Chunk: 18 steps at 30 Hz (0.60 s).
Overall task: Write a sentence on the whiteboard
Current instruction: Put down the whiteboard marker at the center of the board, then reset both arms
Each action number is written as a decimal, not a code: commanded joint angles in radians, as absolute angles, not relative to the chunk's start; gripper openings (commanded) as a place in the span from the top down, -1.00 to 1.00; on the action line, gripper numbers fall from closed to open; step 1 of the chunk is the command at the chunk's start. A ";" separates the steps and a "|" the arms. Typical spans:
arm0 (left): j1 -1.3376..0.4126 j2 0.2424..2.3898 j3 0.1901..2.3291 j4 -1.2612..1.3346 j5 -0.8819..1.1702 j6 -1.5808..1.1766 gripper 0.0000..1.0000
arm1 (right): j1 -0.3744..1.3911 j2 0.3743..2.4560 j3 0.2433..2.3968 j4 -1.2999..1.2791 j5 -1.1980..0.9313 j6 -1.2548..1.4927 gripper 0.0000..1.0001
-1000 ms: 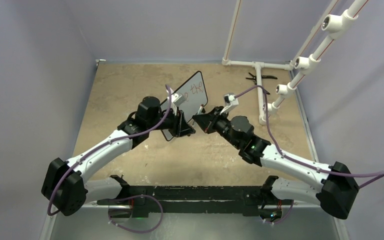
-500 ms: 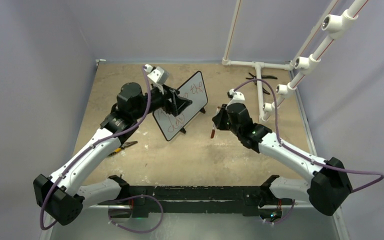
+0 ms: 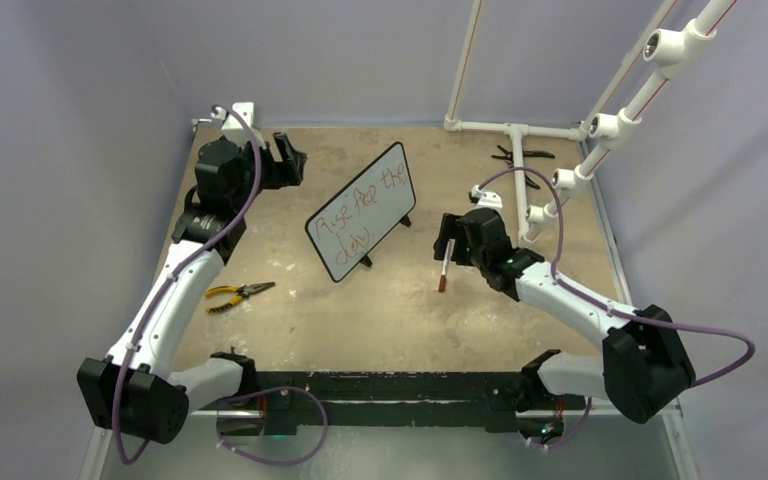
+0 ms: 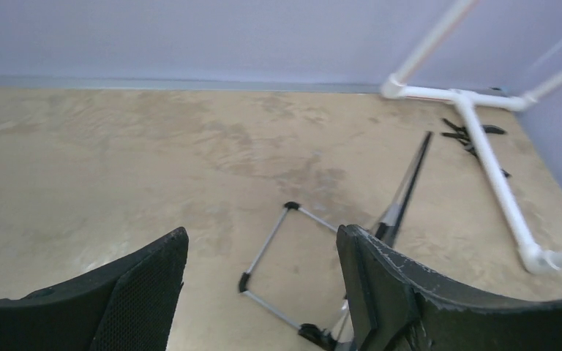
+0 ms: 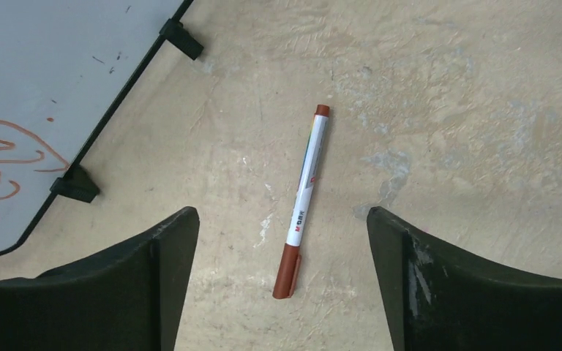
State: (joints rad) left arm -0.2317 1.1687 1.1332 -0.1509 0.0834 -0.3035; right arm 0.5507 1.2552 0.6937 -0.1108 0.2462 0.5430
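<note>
Both arms have let go and backed off within the last second. The right gripper (image 5: 281, 212), which had been closed on the marker (image 5: 304, 201) close to the whiteboard (image 3: 362, 210), now hangs over the table (image 3: 380, 320) with its jaws spread wide and nothing in them. The marker lies flat on the table directly beneath it, just right of the board's near corner. The left gripper (image 4: 262, 232), which had been at the marker's end beside the right one, has swung away to the far left corner, jaws likewise parted and empty. The whiteboard stands on its own feet in the middle of the table, tilted back, with the sentence (image 3: 356, 213) in red across it in two lines. The lettering is too small to read surely, perhaps ending in "the day". With the marker put down and both grippers empty, the writing looks finished, and little seems left beyond parking the arms.
</note>
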 commanded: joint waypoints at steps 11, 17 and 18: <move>-0.213 0.831 0.821 -0.143 -0.314 -0.168 -0.68 | 0.507 0.845 0.599 0.334 0.250 0.296 -0.90; -0.213 0.792 0.815 -0.166 -0.377 -0.195 -0.70 | 0.449 0.839 0.580 0.380 0.227 0.240 -0.90; -0.213 0.791 0.816 -0.171 -0.379 -0.197 -0.69 | 0.441 0.839 0.575 0.383 0.227 0.237 -0.90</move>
State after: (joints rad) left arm -0.2161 0.8074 0.8135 -0.1673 -0.3199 -0.1978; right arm 0.4721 0.8223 0.6022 0.3157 0.2443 0.3061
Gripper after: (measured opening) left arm 0.846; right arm 0.951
